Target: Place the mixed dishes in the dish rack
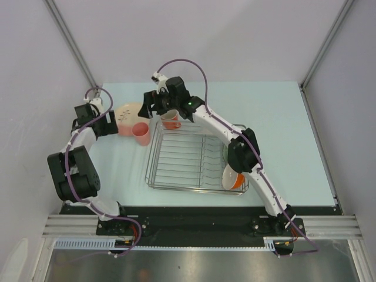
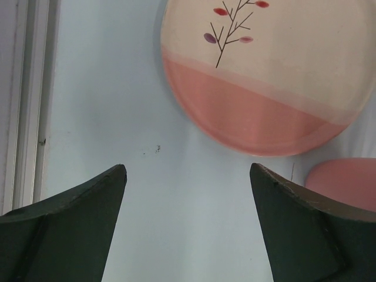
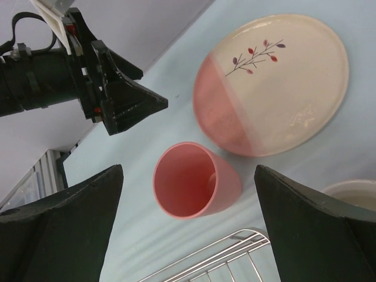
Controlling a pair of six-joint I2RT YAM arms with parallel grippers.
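Note:
The cream-pink leaf-motif plate (image 1: 127, 113) lies flat on the table at the far left, and also shows in the left wrist view (image 2: 264, 70) and the right wrist view (image 3: 273, 82). The pink cup (image 1: 141, 133) stands beside it, left of the dish rack (image 1: 197, 160). My right gripper (image 1: 154, 108) hovers open above the cup (image 3: 194, 182), which sits between its fingers in that view. My left gripper (image 1: 113, 121) is open and empty, low at the plate's left edge. The orange mug (image 1: 171, 120) sits at the rack's far left corner. The orange white-lined bowl (image 1: 233, 178) leans in the rack's near right end. The pale green bowl and white plate are hidden.
The right arm (image 1: 235, 144) stretches diagonally over the rack. The left gripper (image 3: 154, 104) shows close to the cup and plate in the right wrist view. A grey wall and frame post (image 1: 73, 44) stand just left of the plate. A metal rail (image 1: 200, 226) runs along the near edge.

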